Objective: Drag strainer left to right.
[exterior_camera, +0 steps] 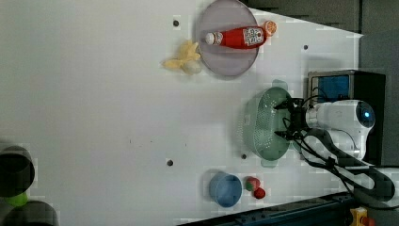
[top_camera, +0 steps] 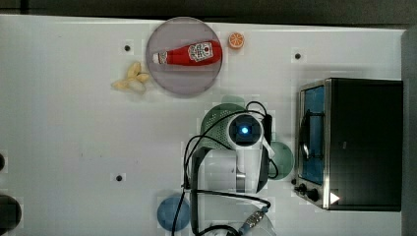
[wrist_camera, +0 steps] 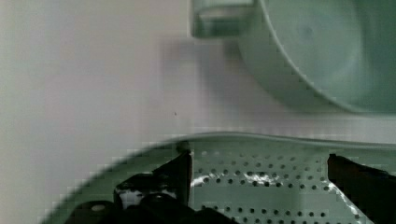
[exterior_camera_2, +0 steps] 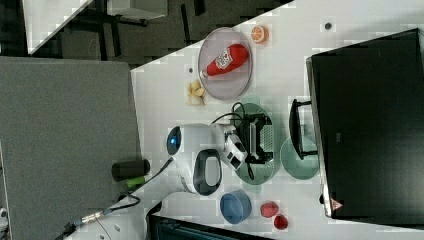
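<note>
Black fingers (wrist_camera: 184,170) spread wide, nothing held, poised inside the pale mint-green perforated plastic strainer (wrist_camera: 261,186). Strainer sits mid white surface (exterior_camera: 94,117), mint mug (wrist_camera: 317,51) just beyond. I'd hook one finger inside the wall, stay low, drag slowly, steering clear of the mug.

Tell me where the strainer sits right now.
In the left view the strainer sits on the white table, right of centre, under the open gripper, below the ketchup plate and above the blue bowl.

Open pincer (exterior_camera: 288,120) hangs inside the strainer (exterior_camera: 261,125) (mint-green, perforated).
</note>
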Tool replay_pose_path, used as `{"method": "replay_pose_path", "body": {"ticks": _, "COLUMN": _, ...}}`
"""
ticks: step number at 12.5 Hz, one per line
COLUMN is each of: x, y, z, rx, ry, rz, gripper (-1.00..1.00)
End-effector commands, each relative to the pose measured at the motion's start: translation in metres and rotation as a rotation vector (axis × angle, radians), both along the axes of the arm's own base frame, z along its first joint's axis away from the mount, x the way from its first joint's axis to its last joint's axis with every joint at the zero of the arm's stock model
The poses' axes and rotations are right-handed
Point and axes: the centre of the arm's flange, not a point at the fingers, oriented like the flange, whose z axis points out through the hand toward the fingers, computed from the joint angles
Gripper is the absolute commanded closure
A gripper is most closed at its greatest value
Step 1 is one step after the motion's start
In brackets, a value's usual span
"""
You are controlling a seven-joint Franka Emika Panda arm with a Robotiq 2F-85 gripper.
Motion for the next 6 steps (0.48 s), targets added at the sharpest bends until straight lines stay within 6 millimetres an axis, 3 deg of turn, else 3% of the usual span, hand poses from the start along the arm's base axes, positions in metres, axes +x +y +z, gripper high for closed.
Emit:
{"method": "replay_pose_path", "body": {"ticks": 1, "x": 0.019, "y": 0.033, "z": 0.043, "rx": 0.025, "ry": -0.030, "rz": 0.284, "gripper": -1.00}}
{"method": "replay_pose_path", "body": {"ticks": 4, "x": 0.025, "y": 0.047, "z": 0.105, "rx": 0.043, "ry": -0.002, "rz": 0.474, "gripper": -1.00}}
{"method": "replay_pose_path", "body": {"ticks": 6, "x": 0.028, "y": 0.050, "z": 0.163, "rx": 0.051, "ry": 0.008, "rz": 0.564, "gripper": -1.00}}
